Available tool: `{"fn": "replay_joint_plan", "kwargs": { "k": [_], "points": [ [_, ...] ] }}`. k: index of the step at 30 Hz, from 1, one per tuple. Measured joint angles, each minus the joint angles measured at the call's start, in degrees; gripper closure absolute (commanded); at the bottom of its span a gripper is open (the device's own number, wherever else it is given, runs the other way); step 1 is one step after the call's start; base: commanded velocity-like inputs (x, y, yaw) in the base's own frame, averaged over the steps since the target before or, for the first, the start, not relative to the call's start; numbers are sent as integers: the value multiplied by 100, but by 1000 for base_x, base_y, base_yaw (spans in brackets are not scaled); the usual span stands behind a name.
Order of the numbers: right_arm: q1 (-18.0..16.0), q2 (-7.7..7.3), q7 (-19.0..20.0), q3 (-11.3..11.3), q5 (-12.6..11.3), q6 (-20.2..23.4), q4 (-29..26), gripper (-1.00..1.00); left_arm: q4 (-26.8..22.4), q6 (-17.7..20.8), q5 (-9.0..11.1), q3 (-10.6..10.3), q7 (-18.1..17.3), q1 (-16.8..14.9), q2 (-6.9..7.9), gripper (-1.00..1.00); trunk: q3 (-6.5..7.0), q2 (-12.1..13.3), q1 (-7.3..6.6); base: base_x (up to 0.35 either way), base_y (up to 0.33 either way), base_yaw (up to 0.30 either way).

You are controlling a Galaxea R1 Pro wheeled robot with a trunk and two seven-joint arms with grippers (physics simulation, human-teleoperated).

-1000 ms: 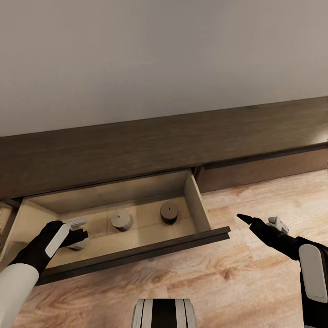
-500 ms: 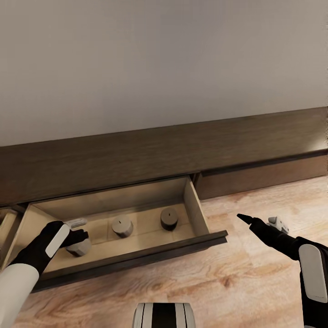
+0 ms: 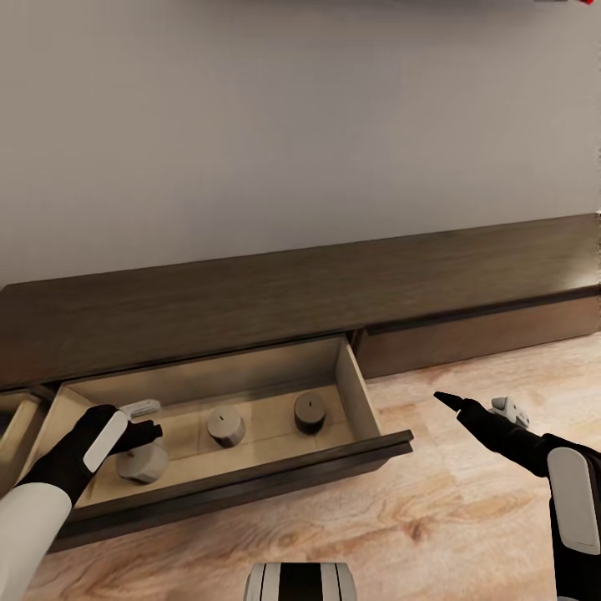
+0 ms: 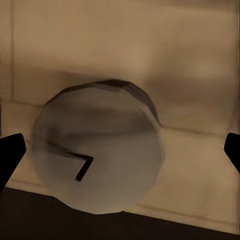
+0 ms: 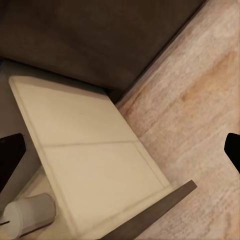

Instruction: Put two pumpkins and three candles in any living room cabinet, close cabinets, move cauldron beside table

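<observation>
Released stubby grey candle (image 4: 97, 152), upright

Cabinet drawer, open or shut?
Open. The drawer stands pulled out from the cabinet, pale inside exposed, three candles standing in it.

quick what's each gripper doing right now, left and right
Left gripper: open, fingers either side of a candle in the drawer, not gripping it.
Right gripper: open, empty, over the floor.

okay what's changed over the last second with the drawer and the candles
Mostly the camera: the whole view tilted, so the cabinet sits lower in the picture. The left gripper still hovers open over the left candle, not holding it. All three candles stay in the open drawer; the right gripper is unchanged.
</observation>
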Motion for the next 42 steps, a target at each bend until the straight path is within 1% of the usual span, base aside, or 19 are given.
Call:
{"fn": "replay_joint_plan", "kwargs": {
  "k": [6,12,18,24,27,30,37,42],
  "points": [
    [0,0,0,0,0,0,0,-100,32,116,-4,26,-10,0,0,-100,133,8,-15,0,0,0],
    [0,0,0,0,0,0,0,-100,70,155,-6,38,-12,0,0,-100,266,16,-31,0,0,0],
    [0,0,0,0,0,0,0,-100,84,371,18,69,-19,0,0,-100,399,24,-46,0,0,0],
    [0,0,0,0,0,0,0,-100,85,446,23,72,-21,0,0,-100,532,32,-62,0,0,0],
    [0,0,0,0,0,0,0,-100,86,642,34,65,-23,-3,0,-100,599,36,-70,0,0,0],
    [0,0,0,0,0,0,0,-100,86,736,39,61,-21,-6,0,-100,665,40,-77,0,0,0],
    [0,0,0,0,3,0,0,-100,85,869,40,58,15,-8,-9,-100,666,41,-77,0,0,0],
    [0,0,0,0,0,0,0,-100,85,1130,42,58,48,-63,-13,-100,776,47,-90,0,0,0]
  ]
}}
